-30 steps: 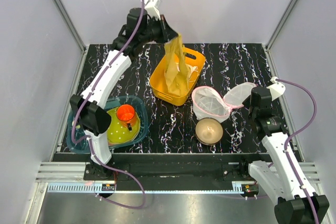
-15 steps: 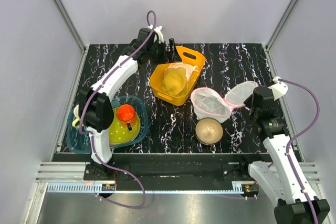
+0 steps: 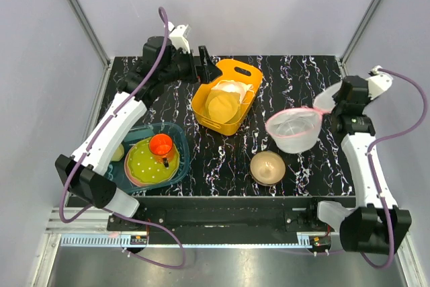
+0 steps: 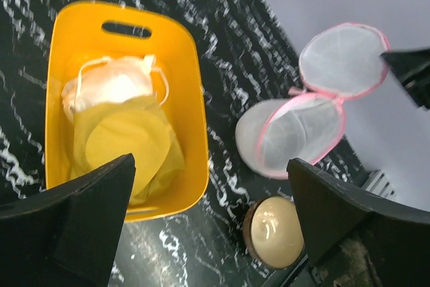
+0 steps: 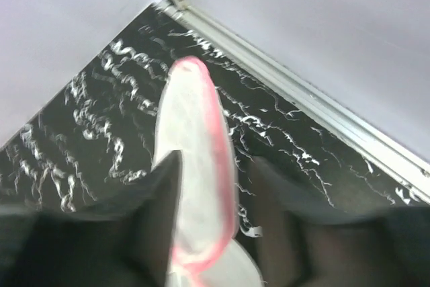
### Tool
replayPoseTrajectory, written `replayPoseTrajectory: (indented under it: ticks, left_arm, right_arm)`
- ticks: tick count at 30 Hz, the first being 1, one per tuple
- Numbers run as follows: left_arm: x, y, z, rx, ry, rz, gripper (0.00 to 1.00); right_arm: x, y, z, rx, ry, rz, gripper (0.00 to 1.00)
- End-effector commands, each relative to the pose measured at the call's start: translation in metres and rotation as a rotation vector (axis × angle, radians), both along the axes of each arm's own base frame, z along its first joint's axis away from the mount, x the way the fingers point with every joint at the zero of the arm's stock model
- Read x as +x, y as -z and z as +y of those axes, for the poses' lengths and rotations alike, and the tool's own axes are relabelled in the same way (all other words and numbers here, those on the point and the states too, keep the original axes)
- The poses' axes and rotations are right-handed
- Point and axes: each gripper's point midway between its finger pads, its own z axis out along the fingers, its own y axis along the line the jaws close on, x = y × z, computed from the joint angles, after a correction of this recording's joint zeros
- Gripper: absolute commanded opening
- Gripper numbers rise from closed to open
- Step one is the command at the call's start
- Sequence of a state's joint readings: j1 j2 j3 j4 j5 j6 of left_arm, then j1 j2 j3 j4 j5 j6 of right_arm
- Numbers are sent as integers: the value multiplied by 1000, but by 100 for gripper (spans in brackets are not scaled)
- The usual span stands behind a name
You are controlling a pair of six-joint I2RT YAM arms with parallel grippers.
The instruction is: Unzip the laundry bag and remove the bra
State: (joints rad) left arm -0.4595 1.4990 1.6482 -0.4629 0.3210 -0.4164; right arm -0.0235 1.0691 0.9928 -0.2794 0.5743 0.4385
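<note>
**Bra out and in the basket; only the letting-go seems left**

From where I stand, the laundry bag (image 3: 293,131) is unzipped, its pink-trimmed lid flung back toward the right edge of the table (image 3: 222,152) and its mesh bowl gaping upward with nothing I can make out inside. The bra (image 4: 127,146) lies in the orange basket (image 4: 195,99), the tan cup nearer the arms and the cream-white part toward the handle end, all of it within the walls. The left gripper (image 3: 209,65) hangs above the far left corner of that basket with its jaws spread wide and nothing between them.

The right gripper (image 5: 218,159) is at the bag's lid. In its wrist view the flap runs edge-on between the two fingers, one finger close against the mesh and a dark sliver showing beside the other. That view is blurred, so I cannot tell whether it pinches the flap or merely straddles it.

I'd judge both parts of the job done, and the step in hand to be the release and retreat. The next move for the right arm is to part its jaws fully and draw straight back, so the pink trim doesn't snag and drag the bag against the tan bowl (image 3: 267,166) just nearer the arms. The left arm is already well clear of the basket rim.
</note>
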Motion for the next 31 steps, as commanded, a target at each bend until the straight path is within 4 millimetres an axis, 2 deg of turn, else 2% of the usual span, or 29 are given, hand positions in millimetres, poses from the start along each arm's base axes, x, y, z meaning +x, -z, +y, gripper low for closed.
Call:
replayPoseTrajectory:
  ticks: [1,2,3,4,6,7,9,10,11,13,14,18,19,21,23,28,31]
  left_arm:
    - [0,41,10,79,-30,60,99]
    - [-3,42,12,81,-29,58,99]
    - [-5,51,14,94,-34,78,99]
    - [-6,54,16,100,-42,80,99]
    - [-10,56,21,109,-52,71,99]
    - [-12,70,26,133,-73,91,99]
    - [-15,76,36,158,-102,85,99]
    - [-16,94,45,192,-139,108,99]
    - [-18,101,50,208,-162,115,99]
    - [-20,106,63,229,-215,99,99]
    - [-25,121,68,247,-228,123,99]
    - [-35,130,79,262,-249,125,99]
    - [-36,126,84,264,-271,109,99]
    - [-37,130,94,280,-317,103,99]
    - [-37,128,100,284,-343,93,99]
    - [-37,127,100,295,-327,98,99]
    - [-35,128,103,308,-335,102,99]
  right_arm:
    - [12,-21,-32,6,60,-2,95]
    - [13,-21,-31,15,56,17,100]
    - [16,-30,-30,22,49,16,100]
    - [15,-21,-27,38,35,66,100]
    - [19,-21,-15,79,-23,76,100]
    - [18,-14,-10,95,-51,100,100]
    - [20,-5,5,137,-126,121,100]
    - [19,1,10,154,-147,139,100]
    - [20,5,16,172,-178,152,100]
    - [15,21,20,194,-192,210,100]
    - [14,27,22,204,-201,229,100]
    - [5,50,31,224,-250,318,100]
    - [2,51,32,229,-250,316,100]
    - [1,58,33,236,-249,307,100]
    - [1,60,32,241,-241,301,100]
    - [4,71,31,250,-228,314,100]
    - [4,67,30,234,-230,285,100]
